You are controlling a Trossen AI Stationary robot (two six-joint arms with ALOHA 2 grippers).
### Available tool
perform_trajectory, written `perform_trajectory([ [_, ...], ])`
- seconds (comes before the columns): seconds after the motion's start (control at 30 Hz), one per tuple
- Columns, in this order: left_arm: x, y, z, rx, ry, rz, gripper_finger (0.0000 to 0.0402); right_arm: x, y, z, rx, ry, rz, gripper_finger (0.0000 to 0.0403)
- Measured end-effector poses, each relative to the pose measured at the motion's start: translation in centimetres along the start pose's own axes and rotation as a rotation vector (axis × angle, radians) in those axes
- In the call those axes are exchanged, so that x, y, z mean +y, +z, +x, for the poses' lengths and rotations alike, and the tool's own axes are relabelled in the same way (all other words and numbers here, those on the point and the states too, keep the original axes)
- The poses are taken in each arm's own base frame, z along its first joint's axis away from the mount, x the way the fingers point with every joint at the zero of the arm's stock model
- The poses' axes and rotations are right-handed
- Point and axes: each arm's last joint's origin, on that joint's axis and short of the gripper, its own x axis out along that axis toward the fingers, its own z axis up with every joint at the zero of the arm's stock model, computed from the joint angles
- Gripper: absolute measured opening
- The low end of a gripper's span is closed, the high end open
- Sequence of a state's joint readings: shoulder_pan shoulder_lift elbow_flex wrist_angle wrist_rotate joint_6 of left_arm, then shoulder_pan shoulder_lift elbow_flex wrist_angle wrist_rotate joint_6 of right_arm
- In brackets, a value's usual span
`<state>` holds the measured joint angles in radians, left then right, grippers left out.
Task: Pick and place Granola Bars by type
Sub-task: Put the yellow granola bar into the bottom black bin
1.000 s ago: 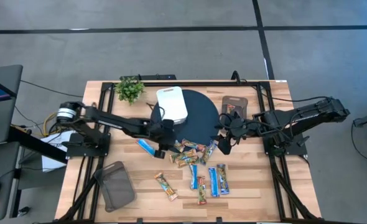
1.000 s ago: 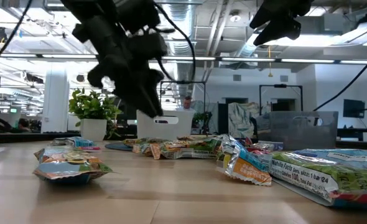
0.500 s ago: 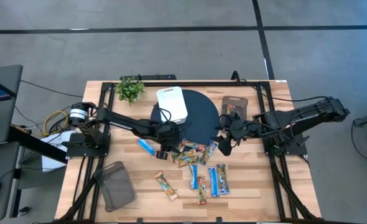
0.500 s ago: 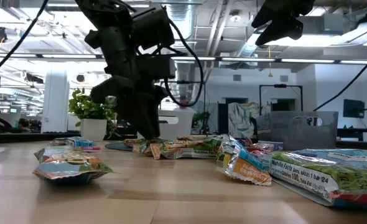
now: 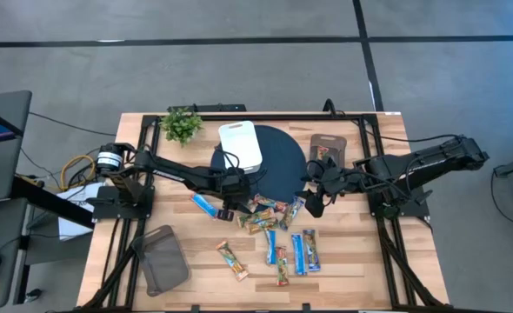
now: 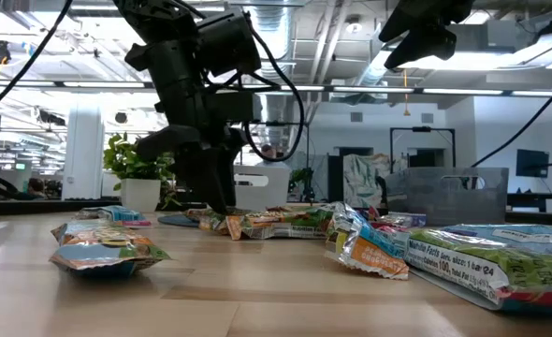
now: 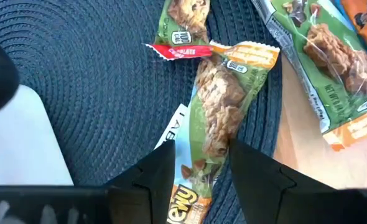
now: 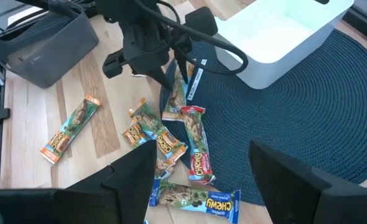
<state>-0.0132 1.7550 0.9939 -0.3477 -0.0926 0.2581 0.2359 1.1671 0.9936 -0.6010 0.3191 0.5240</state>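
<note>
Several granola bars (image 5: 278, 230) lie scattered on the wooden table (image 5: 361, 269) and on the edge of a dark round mat (image 5: 283, 165). Some are blue-and-white, others green, tan and red. My left gripper (image 7: 202, 180) is open and low over the pile, slanting down. A green-and-orange bar (image 7: 224, 102) lies on the mat between its fingertips, with "chewy" lettering on it. My right gripper (image 8: 214, 186) hangs open and high above the pile's right side (image 5: 313, 204), with nothing between its fingers. My left gripper has one finger (image 7: 152, 177) on each side of the green-and-orange bar's near end (image 7: 211, 140), coming from above at a slant. Whether the fingers touch the bar, I cannot tell. The bar lies flat on the mat.
A white tray (image 5: 241, 146) stands on the mat at the back, and a grey tray (image 5: 163, 259) stands at the front left. A potted plant (image 5: 182, 124) is at the back left, a grey-brown tray with a bar in it at the back right. Bare wood lies at the front right.
My left gripper has gone down toward the pile of bars and tipped more steeply, then kept still over the green-and-orange bar. The gap between its fingers has not changed. The bars lie as before.
</note>
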Motion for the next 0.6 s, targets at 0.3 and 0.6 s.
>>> perform_trajectory([
  [0.3,-0.12,-0.12,0.00,0.000,-0.060,-0.021,0.0146,0.02,0.03,0.00,-0.003,0.001,0.002,0.0248],
  [0.6,-0.57,-0.33,-0.06,0.035,-0.058,-0.028,0.0141,0.02,0.03,0.00,-0.003,0.001,0.002,0.0248],
])
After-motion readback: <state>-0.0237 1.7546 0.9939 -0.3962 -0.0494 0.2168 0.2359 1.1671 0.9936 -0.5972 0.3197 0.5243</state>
